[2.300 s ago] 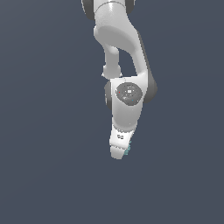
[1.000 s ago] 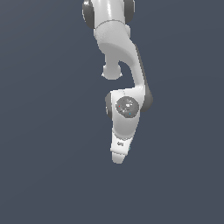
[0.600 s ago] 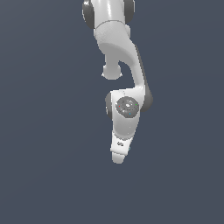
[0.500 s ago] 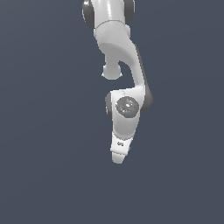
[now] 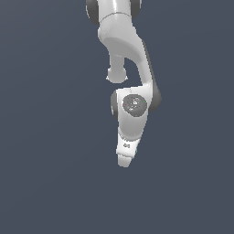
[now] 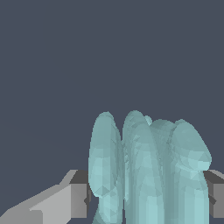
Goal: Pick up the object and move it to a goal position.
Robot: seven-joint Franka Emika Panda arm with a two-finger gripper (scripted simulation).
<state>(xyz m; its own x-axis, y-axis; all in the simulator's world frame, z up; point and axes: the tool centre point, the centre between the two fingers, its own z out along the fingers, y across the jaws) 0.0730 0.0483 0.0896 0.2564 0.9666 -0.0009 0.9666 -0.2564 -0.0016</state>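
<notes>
while the arm hides it outside, the hand clamps the object.

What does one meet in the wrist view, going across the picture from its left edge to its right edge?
One grey finger → the pale teal ridged object → the other grey finger. Both fingers press against the object's sides; the gripper is shut on it.

Arm hangs from the top of the exterior view, elbow bent, wrist pointing down. Gripper at the lowest point. Wrist view: two grey fingers, one on each side, pads pressed against the pale teal object clamped between them.
</notes>
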